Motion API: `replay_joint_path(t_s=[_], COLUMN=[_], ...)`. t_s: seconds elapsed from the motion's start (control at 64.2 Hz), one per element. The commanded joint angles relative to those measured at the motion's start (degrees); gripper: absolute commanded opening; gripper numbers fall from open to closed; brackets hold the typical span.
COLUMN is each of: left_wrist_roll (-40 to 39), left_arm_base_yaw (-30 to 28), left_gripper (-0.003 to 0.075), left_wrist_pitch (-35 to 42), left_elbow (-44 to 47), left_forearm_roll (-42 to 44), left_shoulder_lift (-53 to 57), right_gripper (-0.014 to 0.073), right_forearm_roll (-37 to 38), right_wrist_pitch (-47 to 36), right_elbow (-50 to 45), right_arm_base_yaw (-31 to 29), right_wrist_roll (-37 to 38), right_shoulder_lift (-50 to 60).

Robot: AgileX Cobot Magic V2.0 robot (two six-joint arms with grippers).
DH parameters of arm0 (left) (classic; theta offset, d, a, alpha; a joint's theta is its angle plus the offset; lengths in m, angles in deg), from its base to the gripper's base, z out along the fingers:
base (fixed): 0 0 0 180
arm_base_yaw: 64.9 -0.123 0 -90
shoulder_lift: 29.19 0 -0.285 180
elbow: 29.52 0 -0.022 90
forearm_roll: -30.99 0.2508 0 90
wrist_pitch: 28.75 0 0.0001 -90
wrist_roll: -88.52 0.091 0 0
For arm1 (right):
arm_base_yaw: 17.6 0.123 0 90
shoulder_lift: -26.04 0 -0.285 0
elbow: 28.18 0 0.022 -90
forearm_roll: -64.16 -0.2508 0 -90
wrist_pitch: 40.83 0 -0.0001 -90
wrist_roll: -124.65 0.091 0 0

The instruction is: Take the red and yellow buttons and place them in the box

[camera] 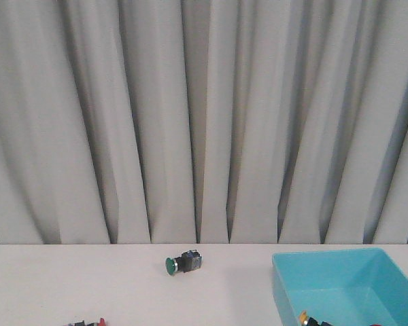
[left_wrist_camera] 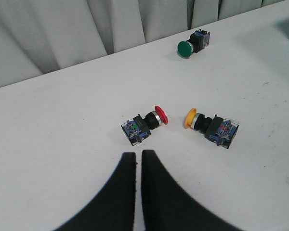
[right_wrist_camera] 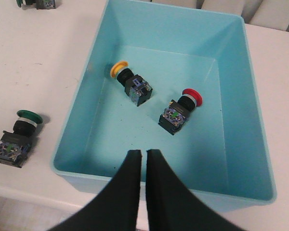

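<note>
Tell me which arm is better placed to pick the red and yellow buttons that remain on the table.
Left. Its gripper is nearly shut, held high and well back from the red button and yellow button. The right gripper points toward the box.

— What's in the blue box (right_wrist_camera: 233,110)?
— A yellow button (right_wrist_camera: 131,81) and a red button (right_wrist_camera: 179,110), both tipped on their sides on its floor, near each other but apart; the yellow one lies toward the upper left of the frame.

— Any more on the table?
— Yes. In the left wrist view, a second red button (left_wrist_camera: 143,126) lies at mid-frame and a second yellow button (left_wrist_camera: 211,126) just right of it, both on their sides, caps pointing toward each other.
</note>
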Motion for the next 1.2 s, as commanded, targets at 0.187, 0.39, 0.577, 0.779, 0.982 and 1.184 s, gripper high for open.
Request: replay_joint_path(t_s=[0.187,0.39,0.577,0.779,0.982,1.184], left_wrist_roll=[-0.73,-0.73,0.03,14.25,25.21,25.21], left_arm_base_yaw=[0.05,0.05,-0.01,-7.09,-14.93,-17.69], left_gripper=[-0.0008,-0.0008,-0.0007,-0.0007,-0.0007,-0.0007], left_wrist_pitch=[0.35,-1.72,-3.59,-5.28,3.66,13.94], left_elbow=[-1.36,-1.36,-1.36,-1.28,5.69,18.99], left_forearm_roll=[0.60,0.60,-0.68,-12.80,-18.80,-20.20], left_shoulder_lift=[-0.05,-0.05,1.14,9.93,22.22,32.21], right_gripper=[-0.0007,-0.0007,-0.0007,-0.0007,-0.0007,-0.0007], right_forearm_roll=[-0.01,-0.01,-0.01,-0.01,-0.01,-0.01], right_wrist_pitch=[-3.33,-3.28,-3.28,-3.13,-3.13,-3.13], right_elbow=[1.55,1.55,1.55,1.55,1.55,1.55], right_arm_base_yaw=[-0.19,-0.19,-0.19,-0.19,-0.19,-0.19], right_wrist_roll=[-0.68,-0.68,-0.68,-0.68,-0.68,-0.68], right_shoulder_lift=[-0.05,-0.05,-0.05,-0.05,-0.05,-0.05])
